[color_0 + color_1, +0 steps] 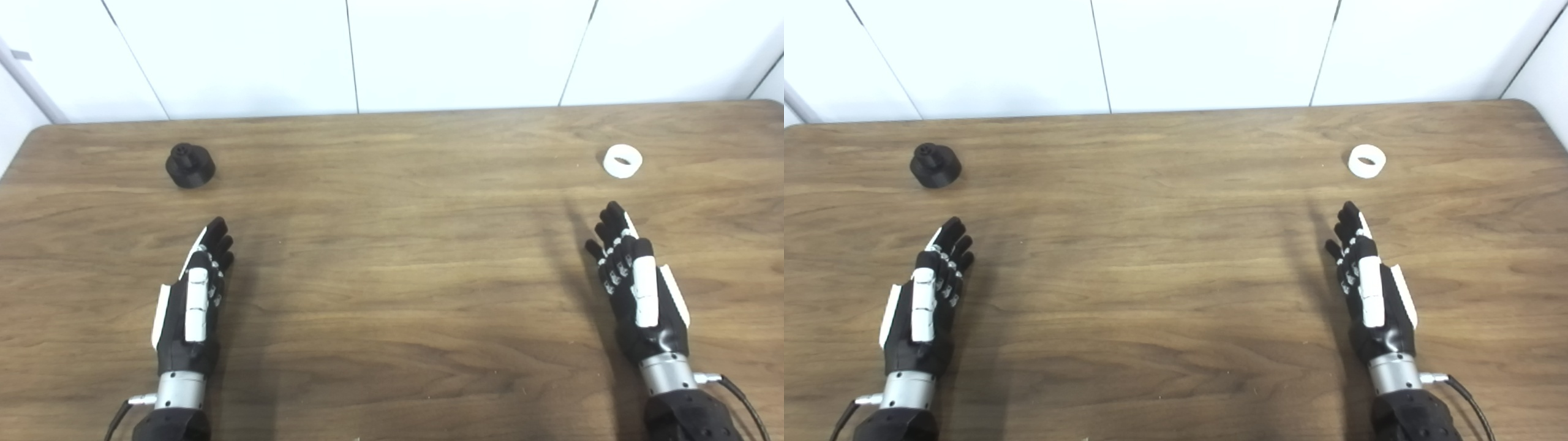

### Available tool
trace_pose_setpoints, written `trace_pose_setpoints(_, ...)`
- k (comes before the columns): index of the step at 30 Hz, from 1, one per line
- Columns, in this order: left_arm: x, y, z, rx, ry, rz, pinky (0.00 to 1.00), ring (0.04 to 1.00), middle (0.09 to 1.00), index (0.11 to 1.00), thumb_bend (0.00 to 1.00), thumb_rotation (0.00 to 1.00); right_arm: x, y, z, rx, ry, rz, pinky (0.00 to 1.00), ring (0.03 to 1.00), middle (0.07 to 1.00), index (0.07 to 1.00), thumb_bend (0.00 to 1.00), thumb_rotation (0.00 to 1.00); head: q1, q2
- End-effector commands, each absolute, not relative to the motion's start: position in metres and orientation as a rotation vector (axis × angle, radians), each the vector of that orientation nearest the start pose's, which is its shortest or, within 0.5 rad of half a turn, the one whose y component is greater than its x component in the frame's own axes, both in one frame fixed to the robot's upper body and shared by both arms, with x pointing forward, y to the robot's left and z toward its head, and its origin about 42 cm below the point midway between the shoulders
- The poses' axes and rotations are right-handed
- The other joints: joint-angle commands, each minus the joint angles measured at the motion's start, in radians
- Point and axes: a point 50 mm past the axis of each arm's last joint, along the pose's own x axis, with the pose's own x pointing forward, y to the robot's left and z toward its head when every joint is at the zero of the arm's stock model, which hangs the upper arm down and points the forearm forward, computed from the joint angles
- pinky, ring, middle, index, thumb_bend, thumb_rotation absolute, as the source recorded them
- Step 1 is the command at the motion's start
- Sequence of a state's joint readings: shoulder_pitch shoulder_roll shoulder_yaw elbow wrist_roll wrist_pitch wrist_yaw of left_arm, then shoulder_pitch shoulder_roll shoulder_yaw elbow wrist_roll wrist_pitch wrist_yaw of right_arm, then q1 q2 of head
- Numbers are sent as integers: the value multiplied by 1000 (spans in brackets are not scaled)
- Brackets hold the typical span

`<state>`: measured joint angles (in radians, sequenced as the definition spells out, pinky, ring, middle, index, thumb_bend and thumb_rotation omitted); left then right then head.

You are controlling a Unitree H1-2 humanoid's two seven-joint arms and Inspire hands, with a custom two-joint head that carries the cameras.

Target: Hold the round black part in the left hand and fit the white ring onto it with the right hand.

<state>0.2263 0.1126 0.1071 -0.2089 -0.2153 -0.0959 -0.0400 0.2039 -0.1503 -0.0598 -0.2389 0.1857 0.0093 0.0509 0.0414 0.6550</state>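
Black and squat, the round part (190, 165) sits on the table (392, 275) far left of the white ring (623, 161), with both untouched. Each looks like stiff, light plastic — probably slick. The left hand (195, 300) and right hand (637, 288) hover empty, fingers extended. Grasp the part by its wide base, leaving the stub clear — pinch the ring's outer wall.

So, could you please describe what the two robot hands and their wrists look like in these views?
Both match: the left robot hand and right robot hand are black, with white plates along the thumb and the outer edge and small silvery links on the fingers. Each sits on a shiny silver cylindrical wrist cuff above a black forearm, with a metal plug and a thin black cable leaving at the outer side.
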Motion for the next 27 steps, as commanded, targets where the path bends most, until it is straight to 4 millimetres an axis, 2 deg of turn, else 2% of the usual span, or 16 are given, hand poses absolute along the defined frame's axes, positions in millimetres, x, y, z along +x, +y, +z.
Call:
trace_pose_setpoints(1,205,280,116,-75,-140,117,969,958,959,933,503,874,211,-274,115,34,-29,-23,1000,1000,1000,983,549,1000,1,1)
trace_pose_setpoints(8,205,279,116,-70,-142,114,973,955,959,931,490,890,211,-275,115,29,-22,-26,1000,1000,994,978,548,1000,3,-3)
trace_pose_setpoints(14,204,277,115,-61,-142,102,987,958,961,936,487,907,211,-276,114,18,-22,-17,1000,1000,993,984,545,1000,43,-20)
trace_pose_setpoints(20,203,272,111,-51,-139,108,962,946,949,924,493,900,209,-281,112,22,-23,-21,1000,1000,994,988,545,1000,111,-54)
trace_pose_setpoints(27,200,263,106,-46,-133,96,972,955,952,929,498,883,208,-288,102,-18,-16,-18,1000,1000,994,992,551,1000,187,-126)
